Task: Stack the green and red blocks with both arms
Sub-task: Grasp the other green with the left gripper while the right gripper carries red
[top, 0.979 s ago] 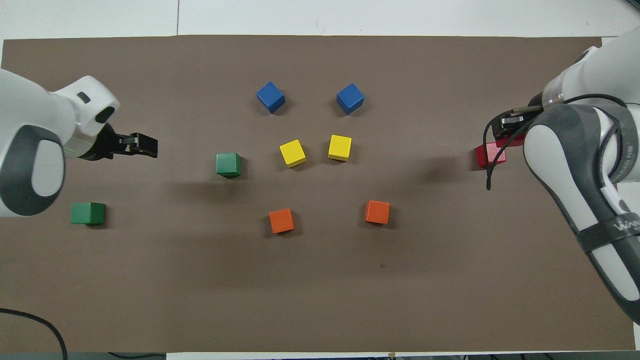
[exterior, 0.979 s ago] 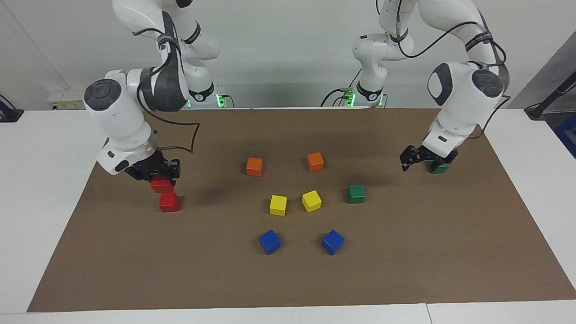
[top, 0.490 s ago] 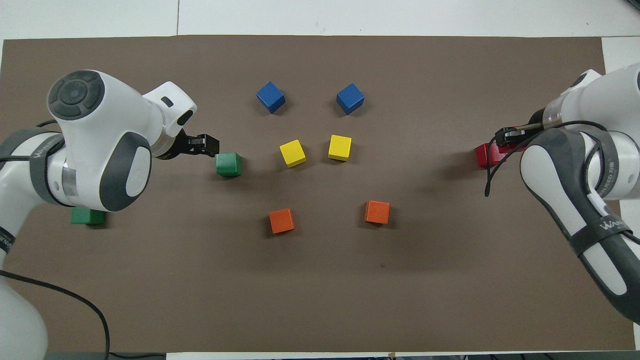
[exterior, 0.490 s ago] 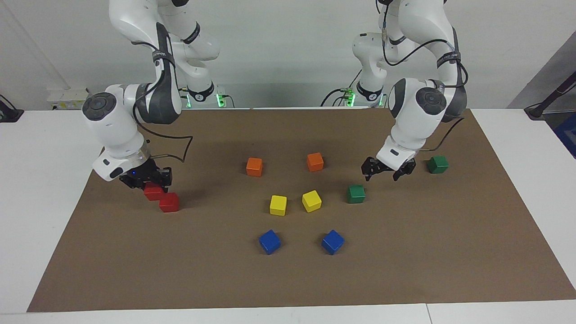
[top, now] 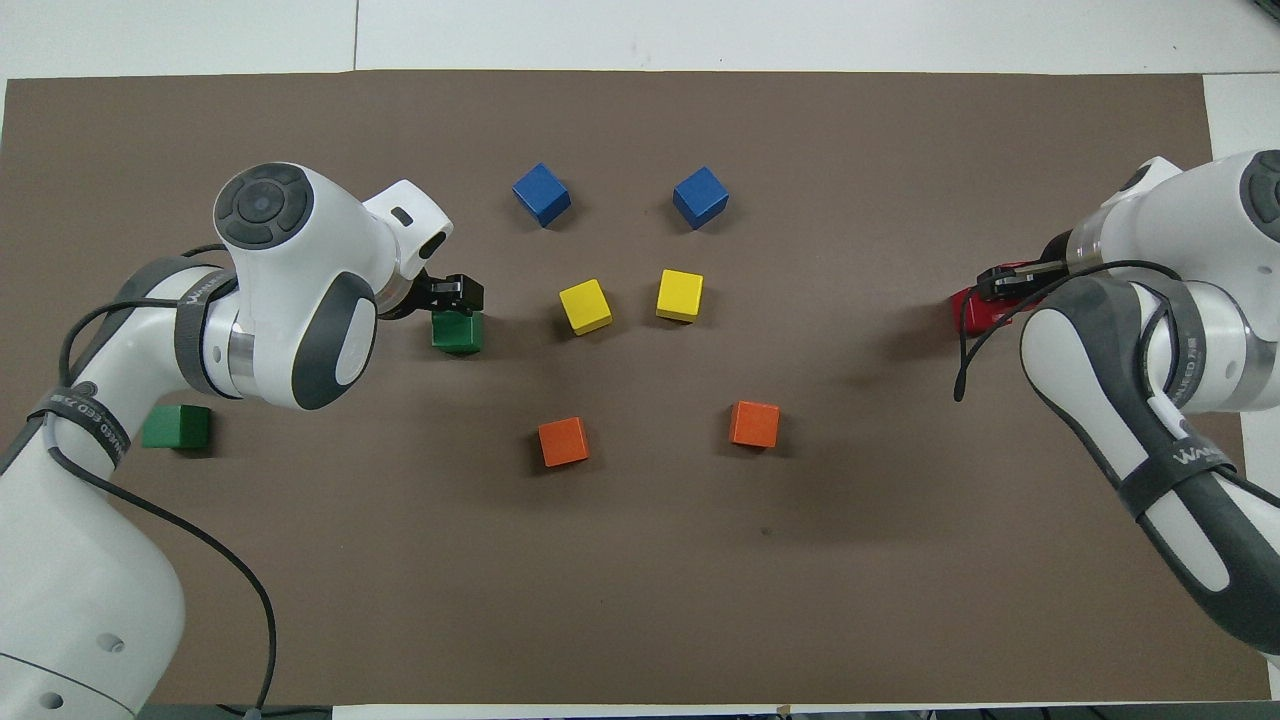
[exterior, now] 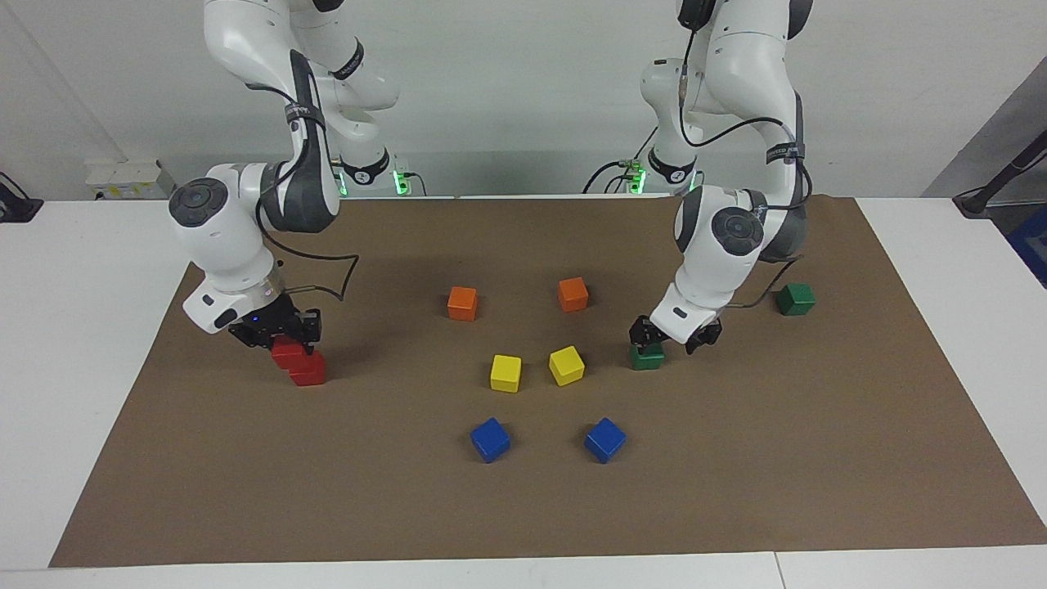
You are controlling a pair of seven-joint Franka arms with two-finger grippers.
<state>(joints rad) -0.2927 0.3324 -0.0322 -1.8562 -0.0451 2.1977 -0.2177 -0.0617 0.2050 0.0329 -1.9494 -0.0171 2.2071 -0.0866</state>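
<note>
Left gripper (exterior: pixel 671 337) newly over green block (exterior: pixel 647 357)

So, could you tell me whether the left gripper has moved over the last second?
Yes: the left gripper has moved from over bare mat to the green block beside the yellow blocks.

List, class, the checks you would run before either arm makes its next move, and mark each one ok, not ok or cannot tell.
1. Grip: right end effector shut on the held red block: ok.
2. Alignment: held red block squarely over the lower red block: not ok, it sits offset.
3. Readiness: left end effector open: ok.
4. Centring: green block midway between its fingers: cannot tell.
5. Stack base: second green block uncovered on the mat: ok.
</note>
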